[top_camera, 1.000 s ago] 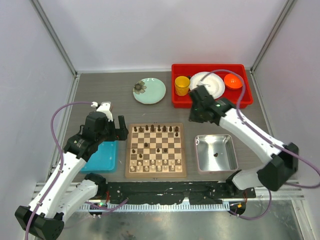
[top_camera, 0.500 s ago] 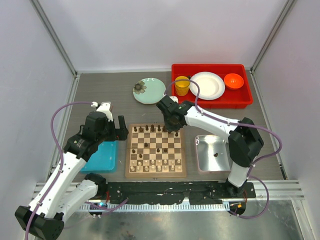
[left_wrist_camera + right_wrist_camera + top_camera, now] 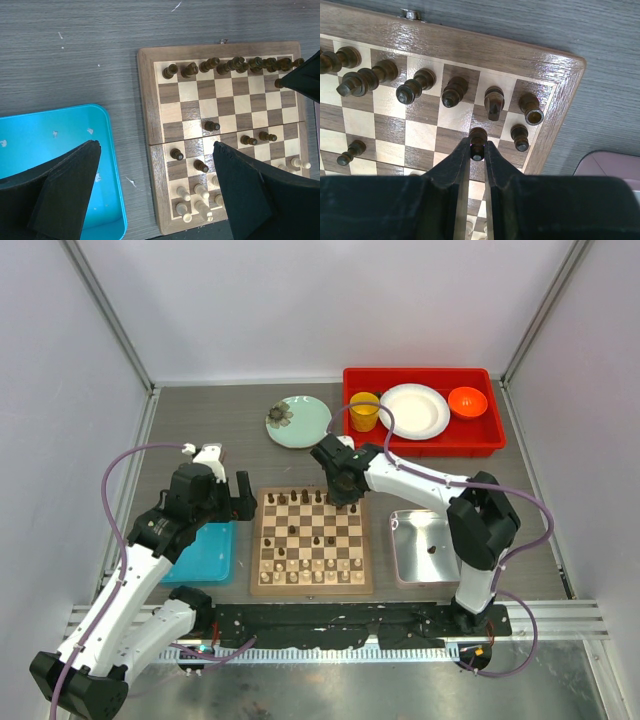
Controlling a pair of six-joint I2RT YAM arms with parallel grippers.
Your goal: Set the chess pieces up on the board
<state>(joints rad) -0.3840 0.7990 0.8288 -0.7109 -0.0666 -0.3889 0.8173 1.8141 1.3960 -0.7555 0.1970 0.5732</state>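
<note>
Board (image 3: 311, 587) lies under the right gripper (image 3: 478, 150), and its left edge is by the left gripper (image 3: 156, 147). Blue tray (image 3: 50, 135) sits under the left gripper's left finger. Left gripper is spread wide and holds nothing. Right gripper is pinched narrow on a dark pawn (image 3: 478, 135) over the board's far right corner; can't tell if the pawn touches its square. Row of dark pieces (image 3: 420, 82) stands just ahead of the right fingertips. Pale pieces (image 3: 200, 192) stand by the left gripper's right finger.
</note>
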